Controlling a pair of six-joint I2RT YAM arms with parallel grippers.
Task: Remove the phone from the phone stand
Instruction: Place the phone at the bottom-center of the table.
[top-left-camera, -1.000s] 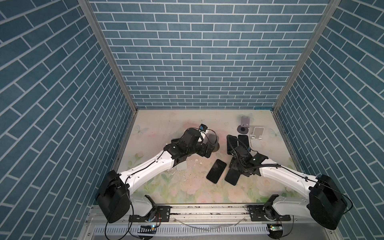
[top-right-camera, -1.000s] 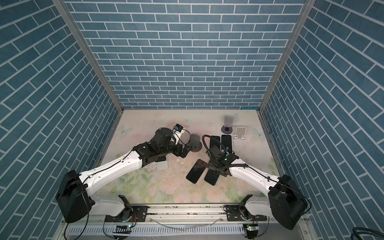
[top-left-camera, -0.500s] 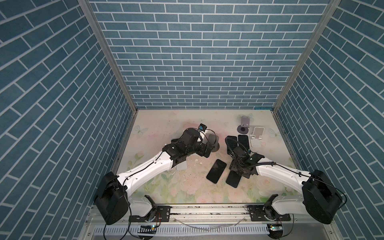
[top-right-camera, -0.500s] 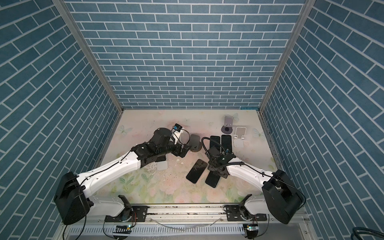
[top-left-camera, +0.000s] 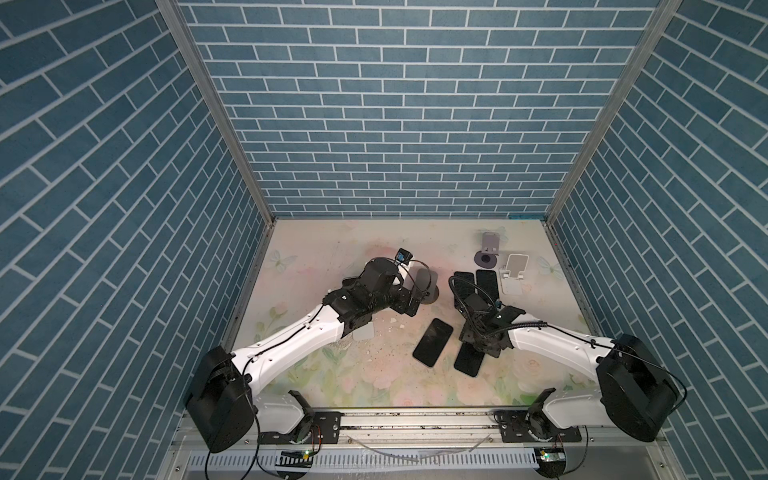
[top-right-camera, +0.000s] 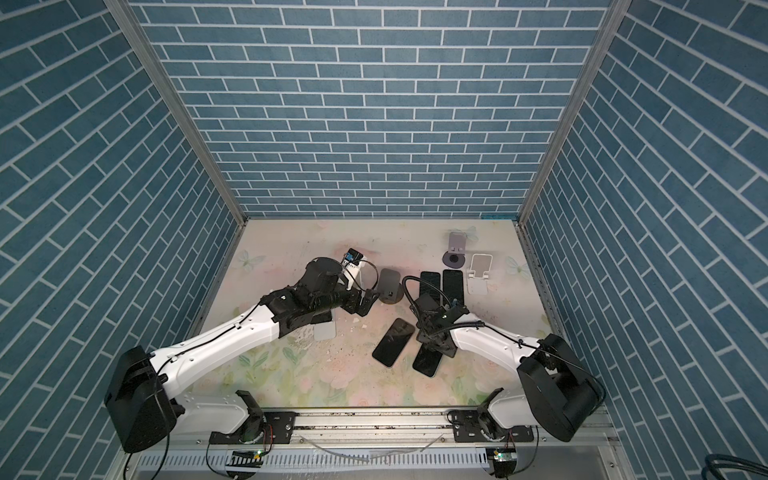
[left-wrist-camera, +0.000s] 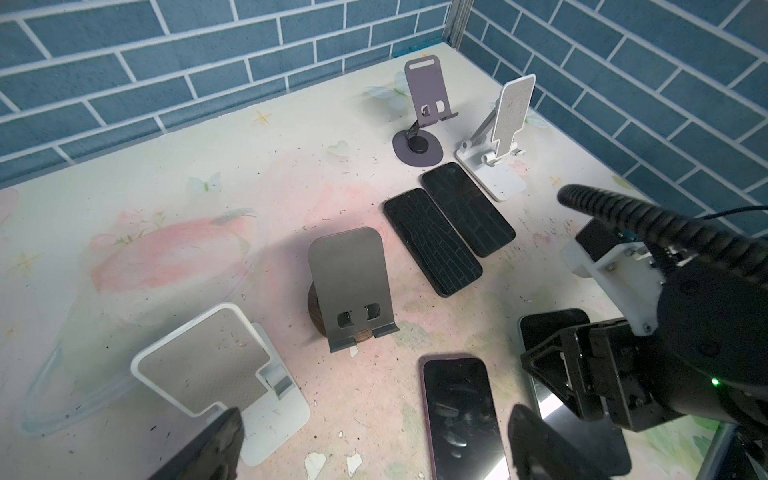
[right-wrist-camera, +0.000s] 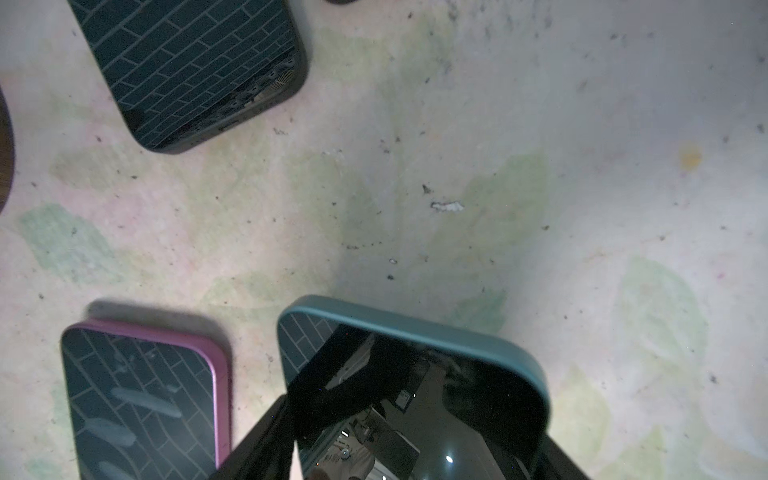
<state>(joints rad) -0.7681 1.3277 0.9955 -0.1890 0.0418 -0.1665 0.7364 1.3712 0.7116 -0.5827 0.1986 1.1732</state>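
Note:
The phone (right-wrist-camera: 415, 395) has a teal case and a black screen, and my right gripper (right-wrist-camera: 415, 451) is shut on its long edges. It lies low over the table in front of centre in both top views (top-left-camera: 469, 361) (top-right-camera: 428, 357), under the right gripper (top-left-camera: 482, 336). Nearest the left gripper stands a dark grey phone stand (left-wrist-camera: 349, 286) (top-left-camera: 424, 282) on a round wooden base, with nothing on it. My left gripper (left-wrist-camera: 374, 449) (top-left-camera: 415, 301) hangs open just in front of that stand, holding nothing.
A pink-cased phone (left-wrist-camera: 457, 411) (top-left-camera: 432, 343) lies beside the teal one. Two black phones (left-wrist-camera: 432, 241) (left-wrist-camera: 467, 208) lie flat farther back. A white stand (left-wrist-camera: 208, 365), a purple stand (left-wrist-camera: 428, 95) and another white stand (left-wrist-camera: 511, 112) hold nothing. Brick walls close three sides.
The right arm has shifted slightly left over the teal phone and its jaws have narrowed onto it. The left arm has also shifted slightly left.

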